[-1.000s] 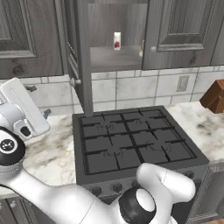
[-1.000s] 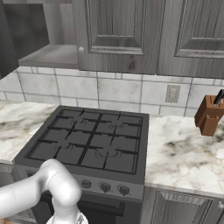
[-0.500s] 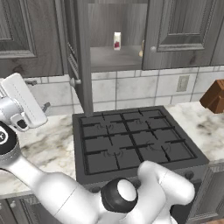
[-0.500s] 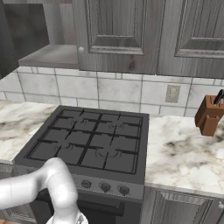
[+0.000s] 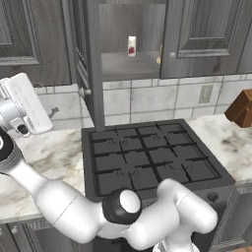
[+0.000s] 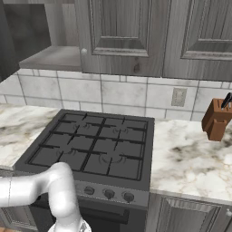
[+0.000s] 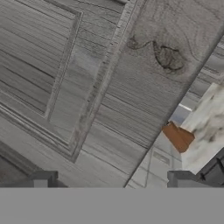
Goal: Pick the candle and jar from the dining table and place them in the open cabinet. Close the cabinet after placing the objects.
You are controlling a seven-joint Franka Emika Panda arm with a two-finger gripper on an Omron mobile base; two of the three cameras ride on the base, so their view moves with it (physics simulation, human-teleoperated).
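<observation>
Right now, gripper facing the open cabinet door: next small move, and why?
Probably ease the open gripper forward onto the dark grey raised-panel cabinet door and start pushing it shut: the door stands open close ahead, and the fingers hold nothing.

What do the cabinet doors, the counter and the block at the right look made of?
Cabinet: dark grey wood, matte, with visible grain and a knot. Counter: polished-looking white marble with grey-brown veins. Knife block: plain brown wood, probably.

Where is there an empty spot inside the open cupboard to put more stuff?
The plain grey shelf of the dark grey wall cabinet is bare from its left wall to the small white carton with a red mark at the back. Its right end is tighter: a small beige piece peeks beside the closed door.
</observation>
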